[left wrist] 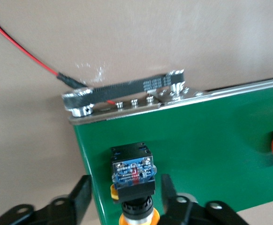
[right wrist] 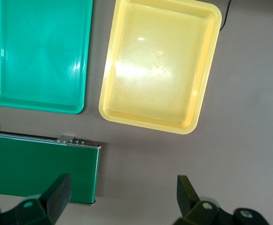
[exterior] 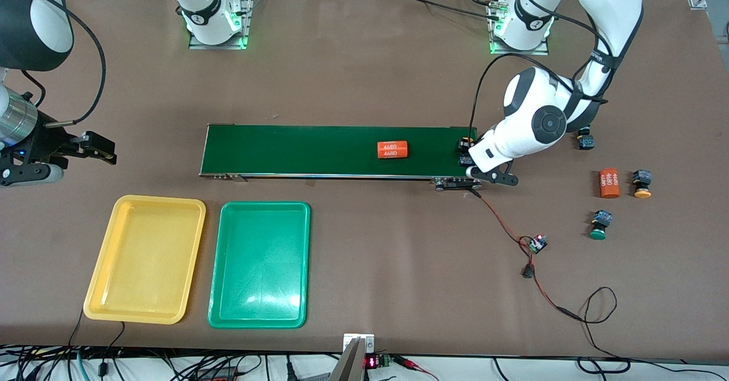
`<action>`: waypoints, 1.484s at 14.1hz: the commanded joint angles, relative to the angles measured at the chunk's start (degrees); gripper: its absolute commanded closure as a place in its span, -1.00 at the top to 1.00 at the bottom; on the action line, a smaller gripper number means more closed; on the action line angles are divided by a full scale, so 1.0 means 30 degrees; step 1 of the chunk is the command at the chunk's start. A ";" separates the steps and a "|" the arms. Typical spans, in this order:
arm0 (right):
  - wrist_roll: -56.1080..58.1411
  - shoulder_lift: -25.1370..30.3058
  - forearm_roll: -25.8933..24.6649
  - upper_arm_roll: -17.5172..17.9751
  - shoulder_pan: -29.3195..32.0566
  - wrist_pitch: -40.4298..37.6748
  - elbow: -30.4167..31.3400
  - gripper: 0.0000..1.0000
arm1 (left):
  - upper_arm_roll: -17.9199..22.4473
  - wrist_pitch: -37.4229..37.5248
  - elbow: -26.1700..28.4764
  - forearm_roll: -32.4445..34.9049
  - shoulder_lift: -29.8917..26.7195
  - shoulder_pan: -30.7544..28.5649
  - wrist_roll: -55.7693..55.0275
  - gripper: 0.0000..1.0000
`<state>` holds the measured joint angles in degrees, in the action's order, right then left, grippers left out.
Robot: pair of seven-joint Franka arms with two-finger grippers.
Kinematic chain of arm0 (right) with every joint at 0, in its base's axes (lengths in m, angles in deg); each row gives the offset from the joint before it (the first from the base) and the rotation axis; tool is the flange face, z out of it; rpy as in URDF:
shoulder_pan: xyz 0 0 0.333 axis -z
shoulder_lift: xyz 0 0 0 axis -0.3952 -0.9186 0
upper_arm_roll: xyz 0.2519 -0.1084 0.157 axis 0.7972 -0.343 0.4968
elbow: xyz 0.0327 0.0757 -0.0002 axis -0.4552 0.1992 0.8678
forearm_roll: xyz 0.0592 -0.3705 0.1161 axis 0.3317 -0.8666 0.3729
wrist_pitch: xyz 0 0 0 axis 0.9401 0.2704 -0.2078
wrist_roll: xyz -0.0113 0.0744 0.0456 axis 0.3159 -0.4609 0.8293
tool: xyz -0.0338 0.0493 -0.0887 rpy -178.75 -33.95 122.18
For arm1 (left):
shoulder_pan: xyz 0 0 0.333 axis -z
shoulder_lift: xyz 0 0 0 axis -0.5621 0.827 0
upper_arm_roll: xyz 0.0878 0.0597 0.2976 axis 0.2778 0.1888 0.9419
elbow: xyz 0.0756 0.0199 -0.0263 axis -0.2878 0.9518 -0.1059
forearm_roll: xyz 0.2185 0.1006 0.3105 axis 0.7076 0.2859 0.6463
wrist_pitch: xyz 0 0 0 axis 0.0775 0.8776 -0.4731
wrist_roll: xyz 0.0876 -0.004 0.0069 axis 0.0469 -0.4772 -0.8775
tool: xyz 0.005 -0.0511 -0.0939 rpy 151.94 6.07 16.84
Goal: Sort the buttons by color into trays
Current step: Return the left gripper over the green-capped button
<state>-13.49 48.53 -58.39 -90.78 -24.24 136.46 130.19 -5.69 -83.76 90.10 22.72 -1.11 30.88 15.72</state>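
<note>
A yellow-orange button (left wrist: 132,176) lies on the dark-green belt (left wrist: 211,140) at the left arm's end. My left gripper (left wrist: 125,194) is open around it, with a gap on each side of the black body; in the front view this gripper (exterior: 468,159) is low over that end of the belt. On the table toward the left arm's end lie a yellow-orange button (exterior: 642,183), a green button (exterior: 600,224) and one more button (exterior: 585,140) whose cap I cannot make out. The yellow tray (exterior: 145,258) and green tray (exterior: 259,264) are empty. My right gripper (exterior: 97,147) hangs open over bare table, nothing between its fingers.
One orange "4680" cylinder (exterior: 393,150) lies on the belt's middle, another (exterior: 610,183) on the table beside the yellow-orange button. A red-and-black wire with a small board (exterior: 536,243) runs from the belt's end toward the front camera.
</note>
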 commanded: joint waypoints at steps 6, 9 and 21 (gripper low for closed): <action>-0.0286 -0.0063 0.0158 0.0055 -0.0089 0.0210 -0.0089 1.00 | 0.0144 0.3312 -0.1001 0.1507 -0.2015 -0.5590 0.0025 1.00; -0.0141 0.0054 0.0158 0.0055 -0.0060 0.0151 -0.0089 1.00 | 0.0173 0.3574 -0.0739 0.2273 -0.1984 -0.7526 0.0171 1.00; 0.0329 0.1136 0.0245 -0.0032 0.0028 -0.1777 -0.0089 1.00 | 0.0144 0.1938 0.0694 0.5877 0.0682 -1.2953 0.3160 1.00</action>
<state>-13.08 50.03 -58.38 -90.82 -24.31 134.26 130.03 -4.20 -75.84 89.98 39.24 1.01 -6.72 23.62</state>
